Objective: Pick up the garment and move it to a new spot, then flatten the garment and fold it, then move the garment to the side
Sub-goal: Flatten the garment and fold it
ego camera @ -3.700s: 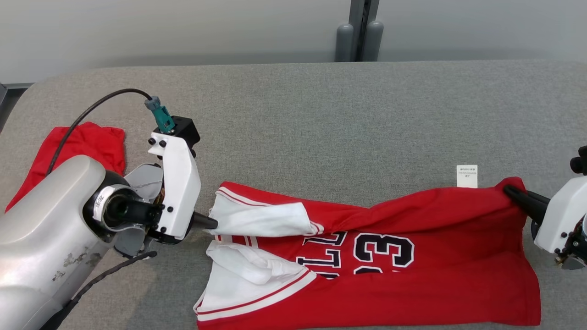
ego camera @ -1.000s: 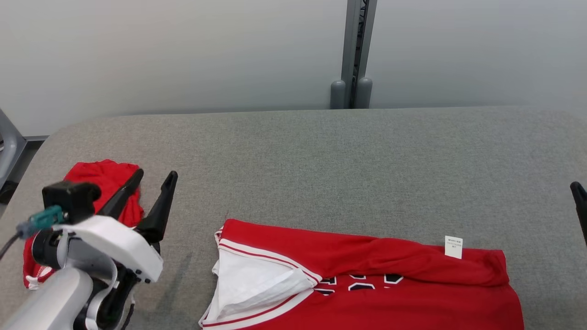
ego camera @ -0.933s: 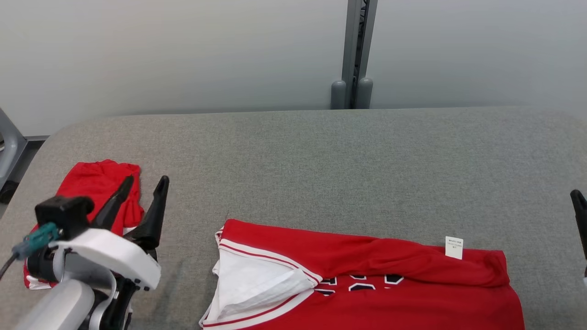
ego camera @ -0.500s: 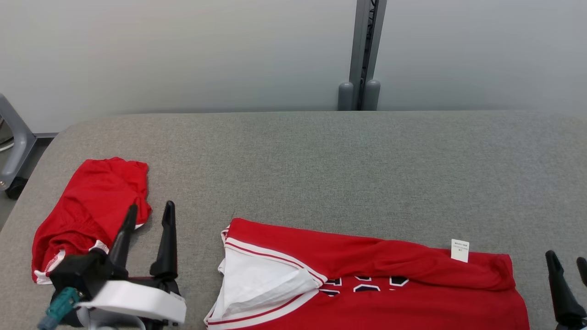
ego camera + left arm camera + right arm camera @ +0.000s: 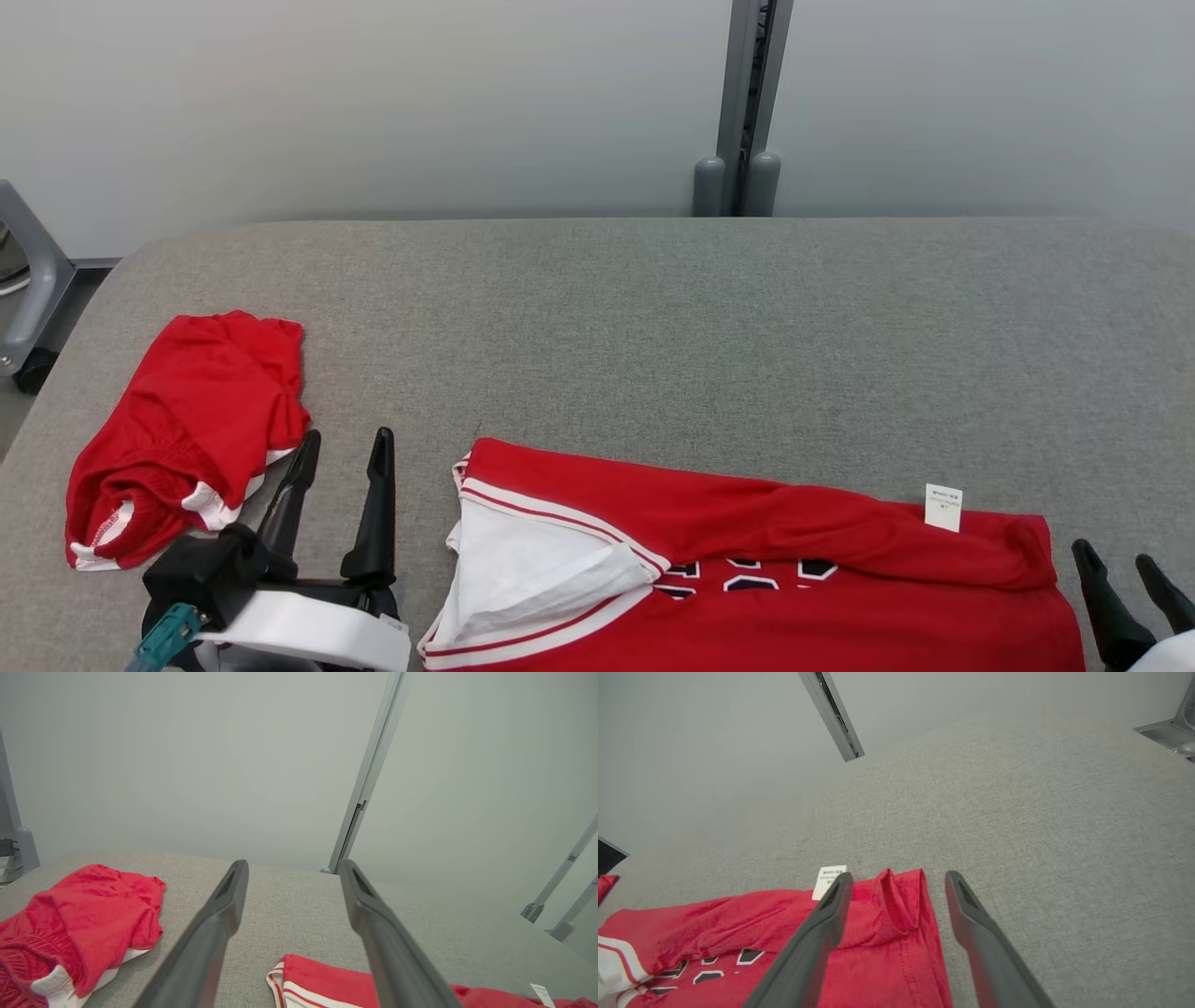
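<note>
The garment (image 5: 794,541) is a red jersey with white trim and dark lettering, lying flat at the near edge of the grey table (image 5: 653,327), its far edge folded over toward me. A white label (image 5: 943,507) sticks up from the fold. My left gripper (image 5: 344,439) stands open and empty just left of the jersey's white collar end. My right gripper (image 5: 1111,555) is open and empty by the jersey's right end. In the left wrist view the left gripper (image 5: 293,864) points over the table, with the jersey (image 5: 322,975) low right. In the right wrist view the right gripper (image 5: 899,875) hovers above the jersey's corner (image 5: 878,933).
A second red garment with white trim (image 5: 187,429) lies crumpled at the table's left, close to my left fingers, and also appears in the left wrist view (image 5: 70,919). A grey post (image 5: 742,112) rises behind the table. A grey frame (image 5: 28,280) stands off the left edge.
Both grippers have let go of the jersey ends they held earlier. Over the last second the left gripper has drawn down and right, and the right fingers have shifted left at lower right.
</note>
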You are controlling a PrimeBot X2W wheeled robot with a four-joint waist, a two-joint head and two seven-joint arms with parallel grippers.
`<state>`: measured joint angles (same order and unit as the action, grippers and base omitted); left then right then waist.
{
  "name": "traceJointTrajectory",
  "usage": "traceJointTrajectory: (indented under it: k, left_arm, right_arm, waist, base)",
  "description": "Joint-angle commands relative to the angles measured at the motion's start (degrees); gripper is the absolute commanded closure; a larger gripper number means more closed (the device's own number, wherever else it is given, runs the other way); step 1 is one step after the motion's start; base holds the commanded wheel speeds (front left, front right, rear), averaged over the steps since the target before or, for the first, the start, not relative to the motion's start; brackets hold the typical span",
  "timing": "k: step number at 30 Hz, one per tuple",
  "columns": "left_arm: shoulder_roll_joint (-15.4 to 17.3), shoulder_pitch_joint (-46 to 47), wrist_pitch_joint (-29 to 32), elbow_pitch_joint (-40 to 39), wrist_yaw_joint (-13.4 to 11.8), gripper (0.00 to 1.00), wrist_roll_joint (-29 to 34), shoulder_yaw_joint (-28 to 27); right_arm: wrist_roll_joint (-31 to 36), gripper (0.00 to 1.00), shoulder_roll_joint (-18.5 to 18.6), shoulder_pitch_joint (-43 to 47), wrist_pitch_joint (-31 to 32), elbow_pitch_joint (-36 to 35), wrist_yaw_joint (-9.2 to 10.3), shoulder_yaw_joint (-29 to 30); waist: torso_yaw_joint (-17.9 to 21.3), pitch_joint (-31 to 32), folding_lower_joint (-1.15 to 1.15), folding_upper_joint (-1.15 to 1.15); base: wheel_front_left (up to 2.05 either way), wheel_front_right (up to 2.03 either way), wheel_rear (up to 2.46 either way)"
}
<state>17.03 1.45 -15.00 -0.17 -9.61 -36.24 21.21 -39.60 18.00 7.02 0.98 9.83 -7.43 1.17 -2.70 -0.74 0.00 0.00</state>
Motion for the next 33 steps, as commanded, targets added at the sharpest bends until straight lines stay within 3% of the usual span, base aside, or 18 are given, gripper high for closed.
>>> traceJointTrajectory:
  k: [1, 7, 16, 31, 33]
  left_arm:
    - [-0.30, 0.74, -0.23, 0.35, 0.52, 0.00, 0.29, -0.10]
    - [-0.98, 1.82, -0.22, 1.95, 1.81, 0.00, 0.66, 0.12]
    - [-1.26, 3.29, -0.10, 2.98, 2.34, 0.00, 1.36, 0.85]
    - [-1.02, 4.79, 0.33, 3.89, 2.47, 0.00, 1.44, 1.76]
    - [-0.91, 4.79, 0.42, 3.94, 2.39, 0.00, 1.38, 1.78]
  right_arm:
    - [0.68, 0.00, 0.03, -1.21, 1.49, 1.35, -0.12, 0.37]
    - [0.36, 0.00, -1.23, -3.87, 6.64, 7.51, -0.12, 0.84]
    - [-0.26, 0.00, -2.13, -8.51, 9.27, 16.00, -0.12, 1.60]
    - [-7.74, 0.00, -3.60, -10.11, 12.58, 25.10, -0.11, -0.27]
    - [-8.90, 0.79, -3.83, -10.12, 12.79, 25.15, -0.13, -1.41]
  waist:
    - [-0.33, -0.22, 0.00, 0.00]
    - [-1.42, -0.64, 0.00, 0.00]
    - [-3.02, -2.83, 0.00, 0.00]
    - [-5.96, -3.29, 0.00, 0.00]
    - [-6.26, -3.16, 0.00, 0.00]
  base:
    - [0.00, 0.00, 0.00]
    - [0.00, 0.00, 0.00]
    - [0.00, 0.00, 0.00]
    - [0.00, 0.00, 0.00]
    - [0.00, 0.00, 0.00]
